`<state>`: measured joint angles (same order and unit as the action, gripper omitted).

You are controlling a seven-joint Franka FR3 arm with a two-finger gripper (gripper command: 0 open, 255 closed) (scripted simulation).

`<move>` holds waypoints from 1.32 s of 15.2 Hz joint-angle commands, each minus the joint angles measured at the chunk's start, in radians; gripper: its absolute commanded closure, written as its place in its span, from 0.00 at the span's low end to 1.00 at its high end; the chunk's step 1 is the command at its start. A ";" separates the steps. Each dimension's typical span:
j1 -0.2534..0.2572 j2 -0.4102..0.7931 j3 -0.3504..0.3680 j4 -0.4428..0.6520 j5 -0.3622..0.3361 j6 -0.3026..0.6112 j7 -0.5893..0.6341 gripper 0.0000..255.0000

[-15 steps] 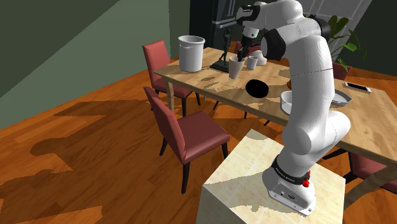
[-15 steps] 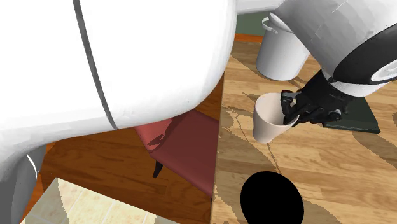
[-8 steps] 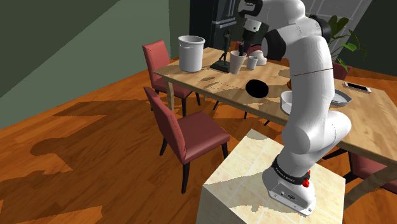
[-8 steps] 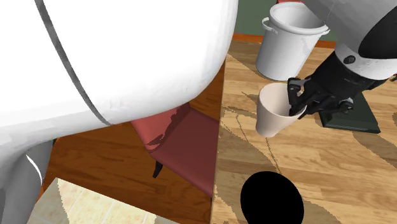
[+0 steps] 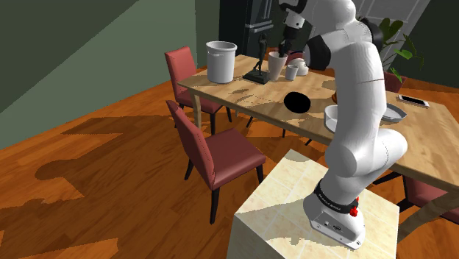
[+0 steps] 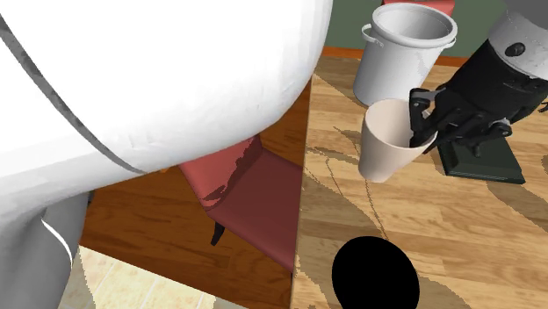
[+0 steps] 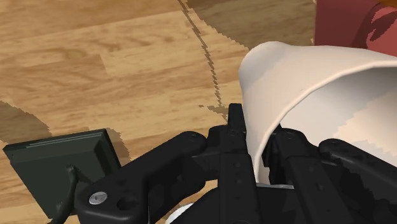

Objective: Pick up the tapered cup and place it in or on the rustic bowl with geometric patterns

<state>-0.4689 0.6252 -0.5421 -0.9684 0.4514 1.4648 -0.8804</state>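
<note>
A pale tapered cup [image 5: 276, 66] [image 6: 379, 160] hangs above the wooden table [image 5: 368, 140], tilted a little. My black gripper [image 5: 283, 52] [image 6: 423, 130] is shut on its rim, one finger inside and one outside. In the wrist view the gripper [image 7: 257, 137] clasps the cup wall [image 7: 305, 76] over the table planks. A flat round black shape [image 5: 296, 101] [image 6: 376, 272] lies on the table nearer the stand. A white bowl [image 5: 331, 115] sits partly hidden behind my arm; no pattern shows on it.
A big white pot [image 5: 221, 61] [image 6: 404, 53] stands at the table's far corner. A dark statue base [image 5: 257, 76] [image 6: 485, 162] [image 7: 57, 165] is beside the cup. Small white mugs [image 5: 293, 71], a grey plate [image 5: 397, 112], a phone [image 5: 413, 100] and red chairs [image 5: 221, 151] surround it.
The gripper has risen with the cup clasped in it, lifting the cup off the table and a little toward the white pot.
</note>
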 commanded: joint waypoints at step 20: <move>-0.035 -0.278 -0.103 -0.418 -0.118 0.109 -0.249 1.00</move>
<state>-0.5064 0.3481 -0.6458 -1.3734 0.3332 1.5613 -1.1273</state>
